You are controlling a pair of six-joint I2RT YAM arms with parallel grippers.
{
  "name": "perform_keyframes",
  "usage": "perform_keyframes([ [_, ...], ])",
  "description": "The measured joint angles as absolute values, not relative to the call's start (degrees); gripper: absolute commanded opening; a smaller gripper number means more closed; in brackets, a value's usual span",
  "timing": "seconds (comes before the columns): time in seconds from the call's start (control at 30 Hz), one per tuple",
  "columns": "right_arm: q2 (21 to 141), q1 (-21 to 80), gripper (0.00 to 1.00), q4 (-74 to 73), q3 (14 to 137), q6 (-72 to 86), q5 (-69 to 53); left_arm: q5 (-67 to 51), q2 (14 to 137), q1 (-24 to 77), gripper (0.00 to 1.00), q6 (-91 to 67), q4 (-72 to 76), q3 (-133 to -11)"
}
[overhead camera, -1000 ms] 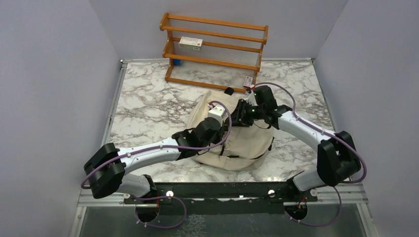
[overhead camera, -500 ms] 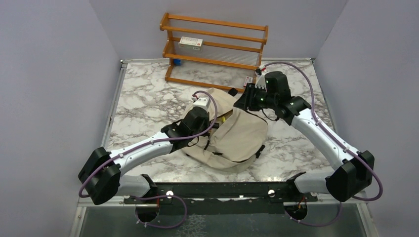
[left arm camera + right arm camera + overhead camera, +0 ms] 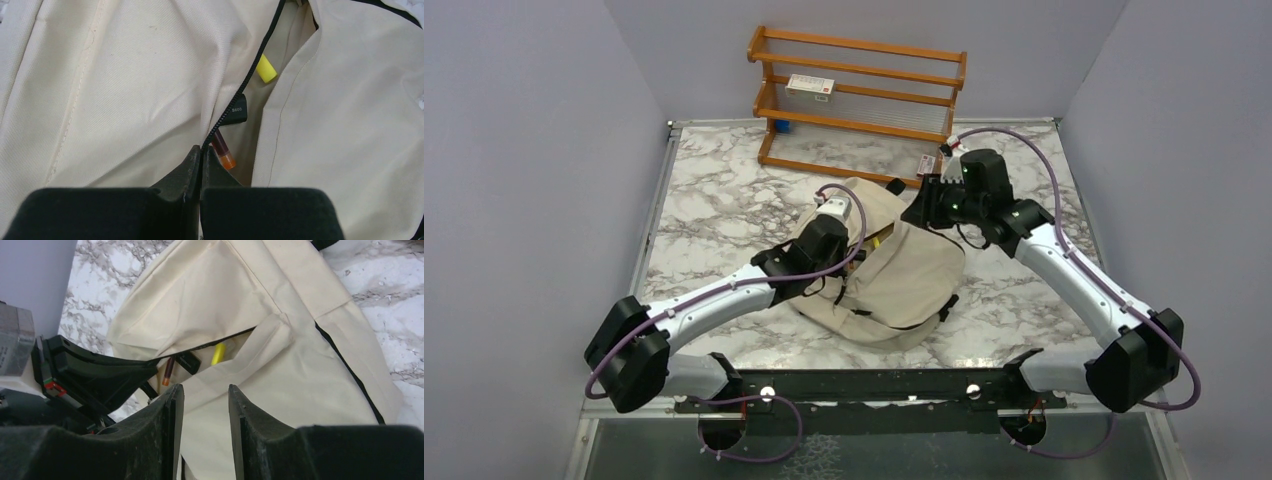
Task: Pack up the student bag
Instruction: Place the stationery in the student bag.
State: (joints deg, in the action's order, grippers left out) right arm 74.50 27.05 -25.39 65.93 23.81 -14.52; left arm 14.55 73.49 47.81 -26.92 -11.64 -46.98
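The student bag (image 3: 906,282) is seen lying on the marble table (image 3: 714,205) at the middle of the top view, below a wooden rack (image 3: 860,98) that is set at the upper centre of the frame against the back wall. A small white box (image 3: 810,86) is carried on one of the rack's shelves. The left gripper (image 3: 201,153) is brought against the left side of the bag's opening; in the left wrist view its fingers are pressed together at the lower centre of the frame, and the black zip line (image 3: 260,47) is seen running down into the seam between them, so the edge of the bag appears to be pinched. Inside the opening, a black tab marked S600 (image 3: 236,109), a yellow rounded tip (image 3: 266,69) above it and a dark red tube with an orange end (image 3: 223,151) below it are shown. The right gripper (image 3: 205,393) is held over the upper right part of the bag, its fingers parted by a narrow gap through which only cream fabric is seen; nothing is gripped.
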Motion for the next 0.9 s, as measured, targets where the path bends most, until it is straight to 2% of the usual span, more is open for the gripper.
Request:
perform_keyframes([
  [0.1, 72.1, 27.05, 0.48, -25.45, 63.2, 23.44, -13.96, 14.37, 74.56, 47.64, 0.09, -26.72, -12.84, -48.38],
  [0.23, 67.42, 27.05, 0.5, -25.5, 57.56, 23.64, -13.32, 12.73, 75.4, 47.57, 0.22, -26.74, -13.02, -49.12],
  [0.33, 65.17, 27.05, 0.52, -25.39, 54.06, 24.03, -13.37, 10.13, 75.72, 47.51, 0.39, -26.96, -12.32, -49.12],
  [0.43, 63.64, 27.05, 0.59, -25.02, 50.87, 24.6, -14.37, 7.14, 75.9, 47.33, 0.51, -27.33, -10.72, -49.08],
  [0.73, 57.54, 27.07, 0.57, -19.05, 43.07, 25.93, -20.6, 1.23, 73.23, 46.98, 0.77, -27.16, -7.35, -47.24],
  [0.9, 57.49, 30.22, 0.55, -15.09, 43.07, 26.22, -20.91, 0.89, 62.52, 43.88, 0.81, -27.92, -7.2, -43.09],
])
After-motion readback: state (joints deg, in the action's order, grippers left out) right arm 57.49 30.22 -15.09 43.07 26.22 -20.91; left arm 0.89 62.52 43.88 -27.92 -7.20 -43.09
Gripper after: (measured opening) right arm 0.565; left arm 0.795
